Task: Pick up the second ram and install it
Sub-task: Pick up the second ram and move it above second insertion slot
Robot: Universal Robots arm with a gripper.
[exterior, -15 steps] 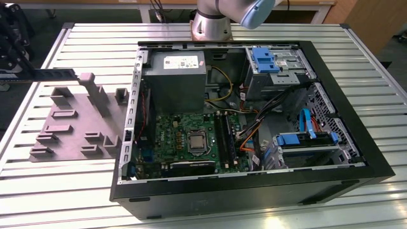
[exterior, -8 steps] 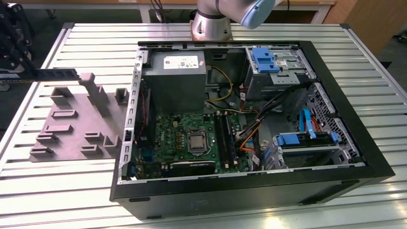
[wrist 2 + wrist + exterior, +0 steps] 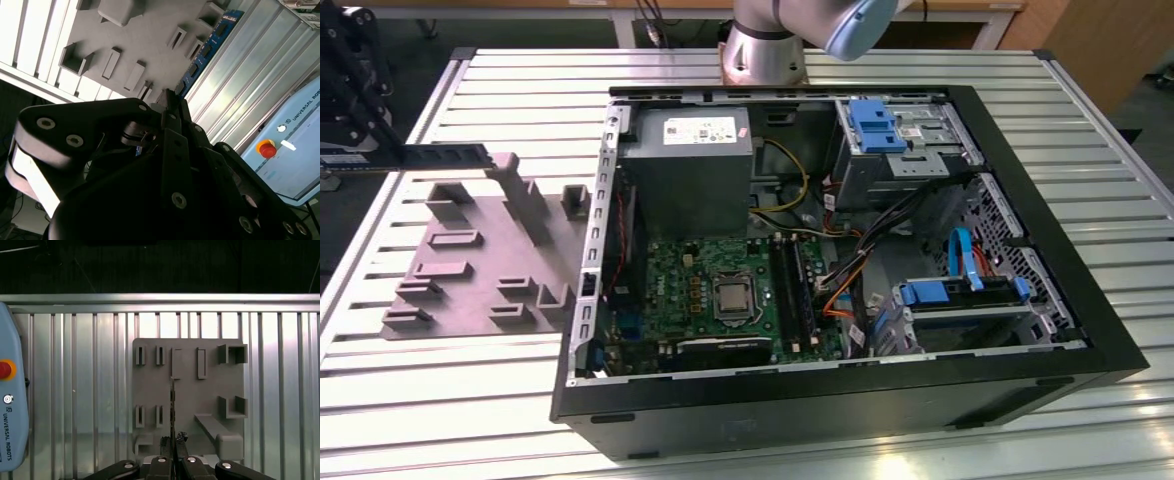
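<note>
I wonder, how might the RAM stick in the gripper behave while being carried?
Probably stiff: the second ram juts straight out of the gripper without drooping. Likely light, being a thin flat board, edge-on in the first wrist view. Held near its middle, it may twist or slip if bumped.

This is a robotics lab; a ribbed metal table [image 3: 454,400] bears an opened computer case [image 3: 854,405], a grey fixture plate [image 3: 474,265] and a robot arm's base [image 3: 763,55]. A control pendant [image 3: 10,415] with a red stop button [image 3: 4,369] lies on it.
</note>
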